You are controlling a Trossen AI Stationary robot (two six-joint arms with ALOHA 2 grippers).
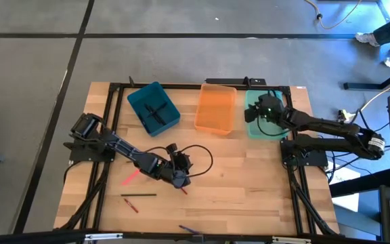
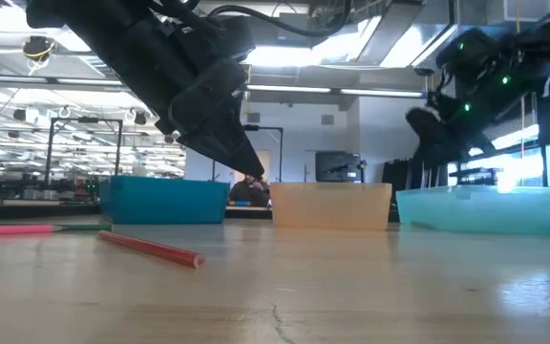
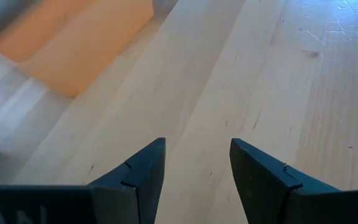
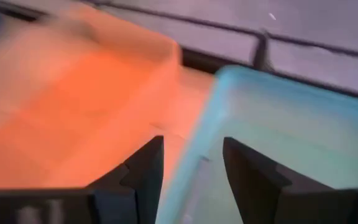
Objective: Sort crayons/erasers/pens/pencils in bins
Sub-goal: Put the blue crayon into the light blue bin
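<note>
Three bins sit in a row along the table's (image 1: 249, 183) far edge: teal bin (image 1: 154, 107) twd the left, orange bin (image 1: 216, 108) mid, mint bin (image 1: 258, 127) twd the right.

The teal bin holds a few dark sticks (image 1: 157, 112).

L gripper (image 1: 181, 181) is low over the table centre, nearer the front edge, fingers (image 3: 145, 171) apart w/ bare wood between them, nothing held.

A red stick (image 1: 184, 190) pokes out from under its wrist.

Pink stick (image 1: 131, 177) lies left of it, a dark stick (image 1: 139, 195) and small red stick (image 1: 133, 206) nearer the front-left, a purple one (image 1: 188, 230) at the front edge.

R gripper (image 1: 261, 108) hangs over the mint bin's left rim, next to the orange bin; fingers (image 4: 145, 168) apart, empty.
</note>
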